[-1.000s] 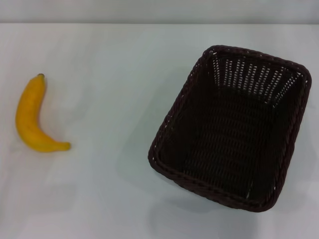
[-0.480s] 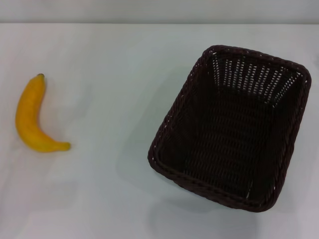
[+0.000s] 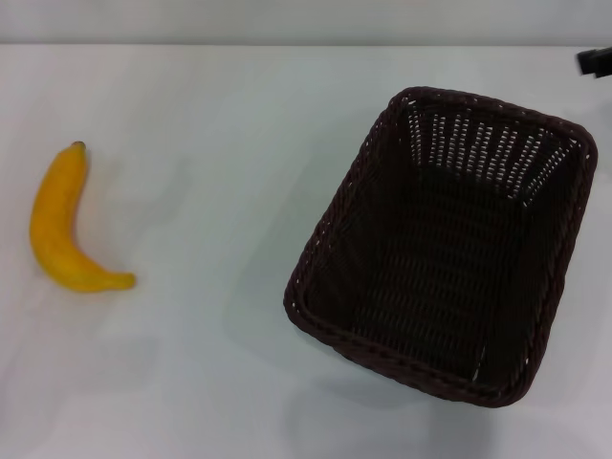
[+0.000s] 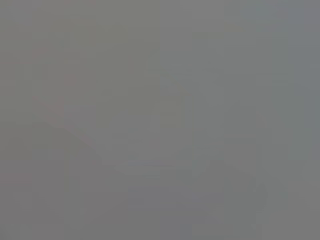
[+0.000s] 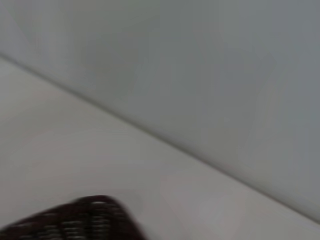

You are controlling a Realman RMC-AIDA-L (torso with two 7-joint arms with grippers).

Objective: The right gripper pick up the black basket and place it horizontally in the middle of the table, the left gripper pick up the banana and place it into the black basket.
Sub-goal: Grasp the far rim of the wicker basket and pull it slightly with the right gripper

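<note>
The black basket (image 3: 449,244) stands empty on the right half of the white table (image 3: 210,143), its long side running near to far and a little slanted. A corner of its rim shows in the right wrist view (image 5: 80,220). The yellow banana (image 3: 62,225) lies at the far left, dark stem tip pointing away. A small black part of my right gripper (image 3: 596,60) shows at the right edge, beyond the basket's far right corner and apart from it. My left gripper is out of view; the left wrist view shows only plain grey.
A grey wall (image 3: 306,19) rises behind the table's far edge (image 3: 287,44). Bare white tabletop (image 3: 220,210) lies between the banana and the basket.
A black part of my right gripper has come into view at the upper right edge. The basket and banana have not moved.
</note>
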